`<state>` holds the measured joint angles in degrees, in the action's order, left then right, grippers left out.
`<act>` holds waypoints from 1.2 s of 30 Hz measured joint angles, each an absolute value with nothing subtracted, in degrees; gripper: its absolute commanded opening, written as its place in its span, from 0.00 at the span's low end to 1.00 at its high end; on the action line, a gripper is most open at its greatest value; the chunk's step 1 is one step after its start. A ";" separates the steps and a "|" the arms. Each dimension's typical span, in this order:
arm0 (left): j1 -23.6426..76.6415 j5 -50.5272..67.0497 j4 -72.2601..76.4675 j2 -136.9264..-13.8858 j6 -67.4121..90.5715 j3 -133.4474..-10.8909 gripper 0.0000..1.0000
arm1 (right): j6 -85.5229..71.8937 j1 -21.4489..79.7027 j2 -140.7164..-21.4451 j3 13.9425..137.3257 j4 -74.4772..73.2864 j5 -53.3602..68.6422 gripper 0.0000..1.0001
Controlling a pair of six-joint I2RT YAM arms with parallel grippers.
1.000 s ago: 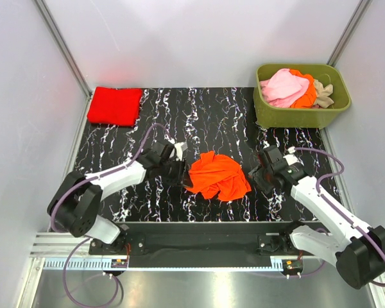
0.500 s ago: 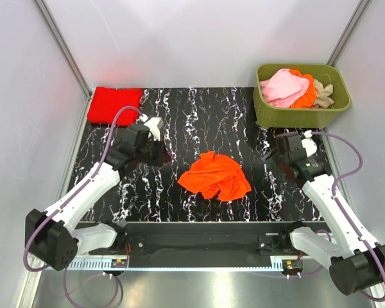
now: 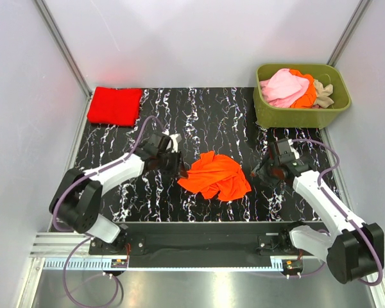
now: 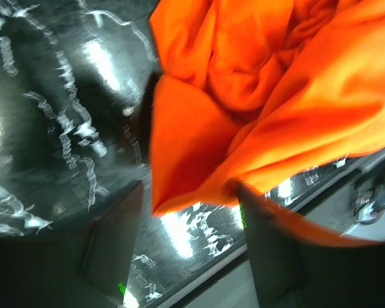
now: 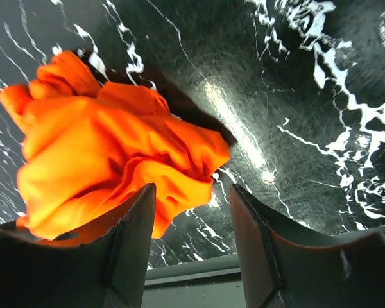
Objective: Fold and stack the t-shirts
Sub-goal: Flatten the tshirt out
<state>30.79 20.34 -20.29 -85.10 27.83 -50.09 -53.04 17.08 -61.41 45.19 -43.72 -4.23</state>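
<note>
A bright orange t-shirt (image 3: pixel 216 174) lies crumpled in the middle of the black marbled table (image 3: pixel 205 115). It fills the upper right of the left wrist view (image 4: pixel 269 90) and shows in the right wrist view (image 5: pixel 102 154). My left gripper (image 3: pixel 179 168) is open at the shirt's left edge, and a corner of the cloth hangs just in front of its jaws. My right gripper (image 3: pixel 262 173) is open just right of the shirt, its jaws apart with the cloth's edge in front of them. A red t-shirt (image 3: pixel 115 105) lies folded at the far left corner.
An olive-green tub (image 3: pixel 301 109) at the far right holds pink (image 3: pixel 283 87), orange (image 3: pixel 307 96) and beige (image 3: pixel 323 92) shirts. White walls and metal posts close in the table. The table's front edge runs along a metal rail.
Both arms swung away from the orange shirt half a second ago and have come back down beside it, the left at its left edge, the right at its right edge. The shirt has hardly moved.
</note>
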 measured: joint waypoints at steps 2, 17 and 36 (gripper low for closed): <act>30.85 21.41 -18.72 -86.35 28.71 -50.15 0.00 | -52.84 17.08 -61.87 44.05 -42.74 -2.81 0.57; 16.40 12.27 -34.41 -75.24 20.21 -55.86 0.63 | -52.71 17.08 -60.82 40.64 -37.01 2.76 0.57; 57.71 -3.05 -31.18 -87.07 23.49 -67.16 0.52 | -57.63 17.08 -60.23 32.71 -26.74 8.27 0.53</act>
<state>57.71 -3.05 -31.18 -87.07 23.49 -67.16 -57.63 17.08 -60.23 32.71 -26.74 8.27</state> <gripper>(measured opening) 0.556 0.536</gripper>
